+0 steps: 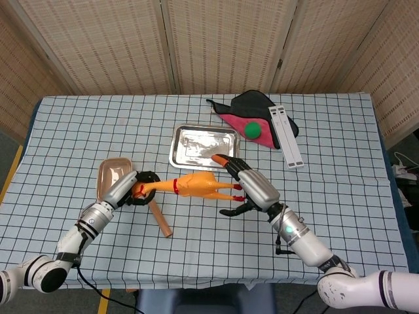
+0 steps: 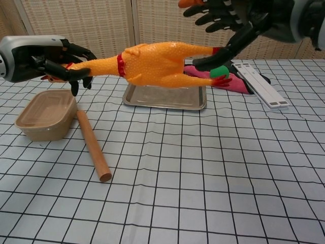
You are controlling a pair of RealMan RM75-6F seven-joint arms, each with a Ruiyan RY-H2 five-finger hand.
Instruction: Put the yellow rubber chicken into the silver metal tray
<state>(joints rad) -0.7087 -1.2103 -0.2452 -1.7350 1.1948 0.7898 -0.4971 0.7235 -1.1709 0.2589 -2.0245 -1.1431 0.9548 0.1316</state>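
Note:
The yellow rubber chicken (image 1: 194, 185) (image 2: 152, 63) hangs level above the table, just in front of the silver metal tray (image 1: 196, 145) (image 2: 163, 99). My left hand (image 1: 128, 190) (image 2: 41, 64) grips its head and neck at the left end. My right hand (image 1: 253, 189) (image 2: 237, 22) is beside and above the chicken's red feet. It is open with fingers spread and holds nothing. The tray has nothing in it.
A beige container (image 1: 112, 178) (image 2: 45, 115) and a wooden rod (image 1: 161, 220) (image 2: 93, 145) lie under my left hand. Behind and right of the tray are a pink-and-black cloth (image 1: 260, 115), a green ball (image 1: 253, 129) (image 2: 219, 72) and white bars (image 1: 287, 136) (image 2: 259, 84).

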